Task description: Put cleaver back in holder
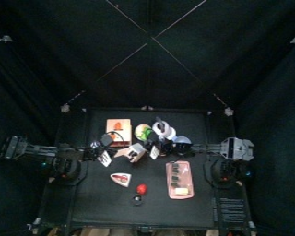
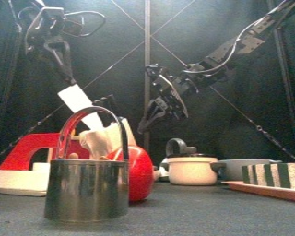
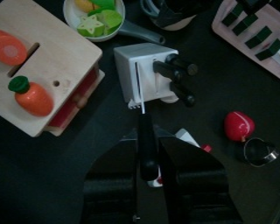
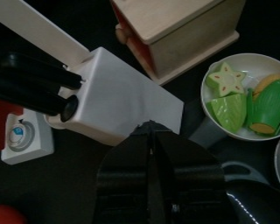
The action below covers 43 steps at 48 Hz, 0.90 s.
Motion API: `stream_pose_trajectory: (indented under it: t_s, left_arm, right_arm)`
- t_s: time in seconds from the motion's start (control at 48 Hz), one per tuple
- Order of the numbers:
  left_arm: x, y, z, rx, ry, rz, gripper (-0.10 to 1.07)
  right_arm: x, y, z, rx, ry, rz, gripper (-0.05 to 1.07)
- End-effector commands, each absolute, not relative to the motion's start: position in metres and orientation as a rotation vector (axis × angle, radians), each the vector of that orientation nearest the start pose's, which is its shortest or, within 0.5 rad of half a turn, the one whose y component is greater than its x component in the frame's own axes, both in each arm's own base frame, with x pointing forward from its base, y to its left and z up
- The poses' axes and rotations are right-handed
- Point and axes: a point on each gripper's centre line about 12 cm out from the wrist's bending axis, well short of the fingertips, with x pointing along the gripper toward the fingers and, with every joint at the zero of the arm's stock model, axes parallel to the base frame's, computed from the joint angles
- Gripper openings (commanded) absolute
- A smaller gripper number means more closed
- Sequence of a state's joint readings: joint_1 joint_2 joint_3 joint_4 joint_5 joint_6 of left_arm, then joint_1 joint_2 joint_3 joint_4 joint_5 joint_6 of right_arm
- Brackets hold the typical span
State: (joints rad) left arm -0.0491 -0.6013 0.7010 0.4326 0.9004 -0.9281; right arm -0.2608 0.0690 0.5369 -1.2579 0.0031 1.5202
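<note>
**A:** Cleaver (image 4: 119,96): where is it?

**B:** It is up off the table, a white blade with a black handle. It hangs right at the holder (image 4: 178,22), with its tip at the holder's slot. The left wrist view shows no dark gap between them.

**A:** Who has it?

**B:** The left gripper holds it. The right gripper points at the cleaver from the other side. Whether it grips anything cannot be told.

**A:** And the holder itself?

**B:** It is a white block over the far middle part of the table (image 1: 82,198). Its top face has black handles sticking out.

**A:** What crowds that spot?

**B:** A bowl of green and yellow pieces (image 4: 241,101) sits just behind the holder. A long pink tray (image 1: 180,178) lies well apart, near the front right.

**A:** Any open room?

**B:** The table's left side and front left corner are bare black surface. At the front, a steel cup (image 2: 86,189) and a red and white wedge (image 2: 27,161) stand near the edge. A small red thing (image 1: 141,190) lies between the wedge and the tray.
</note>
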Motion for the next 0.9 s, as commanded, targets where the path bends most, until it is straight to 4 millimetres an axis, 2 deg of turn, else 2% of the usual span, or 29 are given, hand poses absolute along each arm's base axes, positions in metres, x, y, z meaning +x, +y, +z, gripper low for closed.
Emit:
stream_pose_trajectory:
  t_s: [0.0, 0.479, 0.875]
  left_arm:
    - [0.247, 0.028, 0.291, -0.414, 0.791, 0.546, 0.44]
    - [0.261, 0.033, 0.282, -0.427, 0.788, 0.55, 0.45]
    - [0.272, 0.039, 0.276, -0.439, 0.767, 0.546, 0.45]
  right_arm:
    - [0.413, -0.112, 0.201, 0.325, 0.523, -0.328, 0.25]
    - [0.418, -0.11, 0.201, 0.325, 0.519, -0.319, 0.25]
    - [0.433, -0.105, 0.197, 0.34, 0.512, -0.255, 0.25]
